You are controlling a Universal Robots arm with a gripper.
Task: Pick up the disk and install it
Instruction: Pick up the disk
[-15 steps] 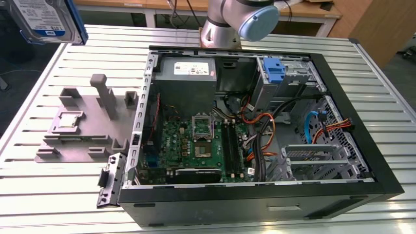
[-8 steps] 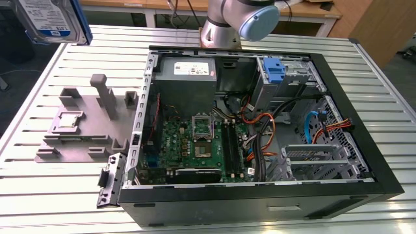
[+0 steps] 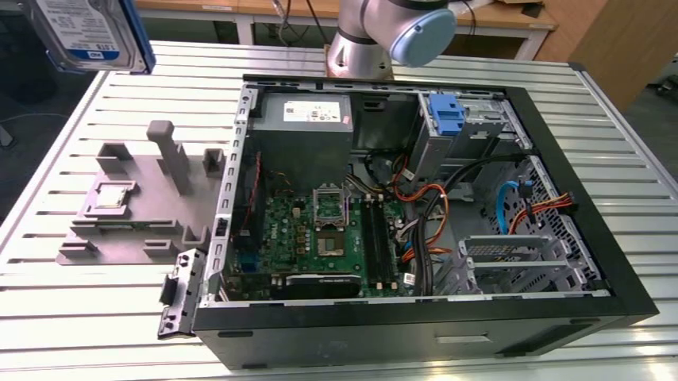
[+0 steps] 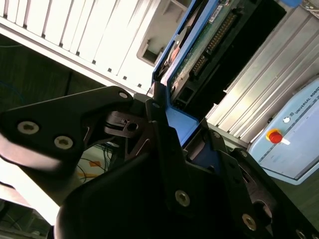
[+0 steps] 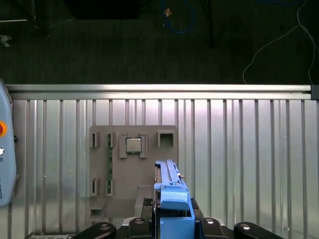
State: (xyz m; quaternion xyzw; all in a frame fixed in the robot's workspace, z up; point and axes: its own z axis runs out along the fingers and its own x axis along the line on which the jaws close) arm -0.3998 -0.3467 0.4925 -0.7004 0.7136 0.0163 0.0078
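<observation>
The slatted metal counter (image 3: 85,317) carries an open black computer case (image 3: 424,337) lying on its side, with a green mainboard, bundled cables and drive bays showing inside. Beside it, toward the exterior view's left, sits a grey holding fixture (image 3: 127,230). The disk (image 3: 90,32) is held in the air at the exterior view's upper left corner, above the counter's far edge and well apart from the case. It is a flat silver-grey drive with a white-and-blue label on the face turned to that camera and a blue plastic carrier running along its edge. In the second wrist view its other face shows a green circuit board and a row of connector pins. It stands on edge, its long axis close to upright with a slight lean. In the first wrist view it appears edge-on as a thin blue strip pointing away from the wrist, down toward the fixture below. The arm (image 3: 371,36) rises from its silver base behind the case. The black end effector (image 5: 173,222) points downward over the counter and is clamped on the disk by the carrier's sides. A small square silver chip (image 5: 133,145) rests in a recess of the fixture.
</observation>
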